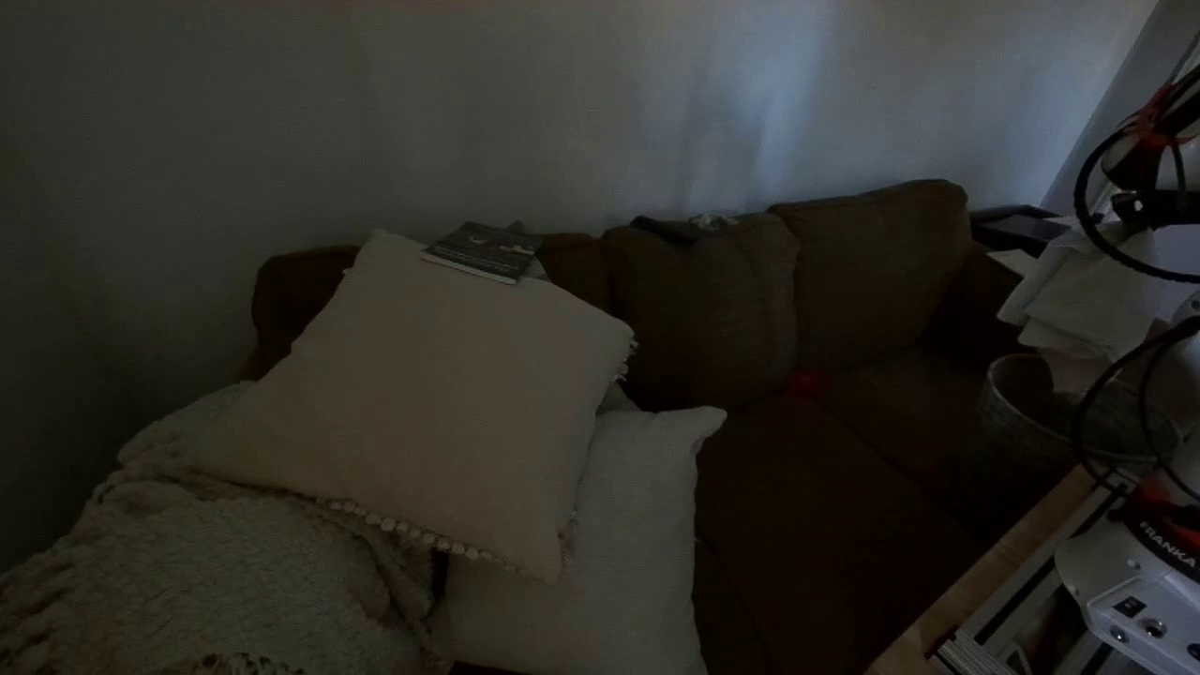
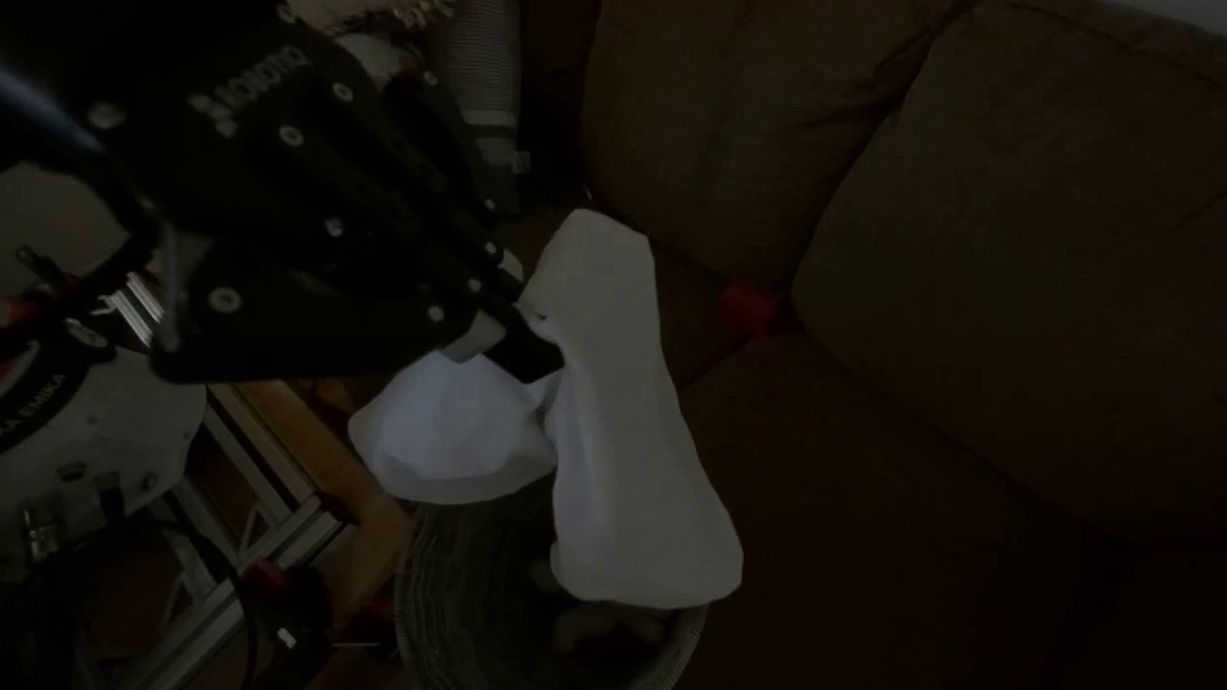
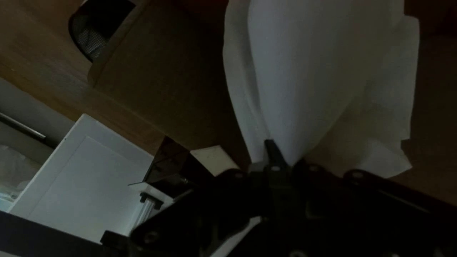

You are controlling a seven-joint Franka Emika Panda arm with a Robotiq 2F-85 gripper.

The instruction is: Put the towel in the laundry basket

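While a lot of detail is being swallowed by the dark, the white towel point(image 2: 637, 431) is pretty clearly being pinched by the gripper point(image 2: 539, 335), jaws narrowed right onto the cloth. It's being held over the laundry basket point(image 2: 451, 585), loose ends hanging down on either side; whether the rim is being touched isn't being shown clearly.

As for stuff around: the space beside the basket is being taken up by a brown sofa point(image 1: 816, 525), with a red thing point(image 2: 752, 307), too blurry to name, lying near the back cushions point(image 1: 872, 281). At one end a big pale pillow point(image 1: 441, 394) is being propped on a whiter pillow point(image 1: 628, 544), a book point(image 1: 483, 251) is resting by its top corner, and a fluffy blanket point(image 1: 225, 572) is lying bunched up next to them. On the opposite side the basket is being hemmed in by a wooden tabletop point(image 1: 1008, 553) and the robot base point(image 1: 1125, 581).

In an exterior view the basket is being partly blocked by a black cable point(image 1: 1080, 412). In an exterior view its opening is being partly covered by the towel, and something pale point(image 2: 604, 628) inside is being glimpsed, too dim to make out. Only in the wrist view are a white panel point(image 3: 85, 182), some wooden floor point(image 3: 46, 50) and a dark mesh-sided thing point(image 3: 93, 39) being shown.
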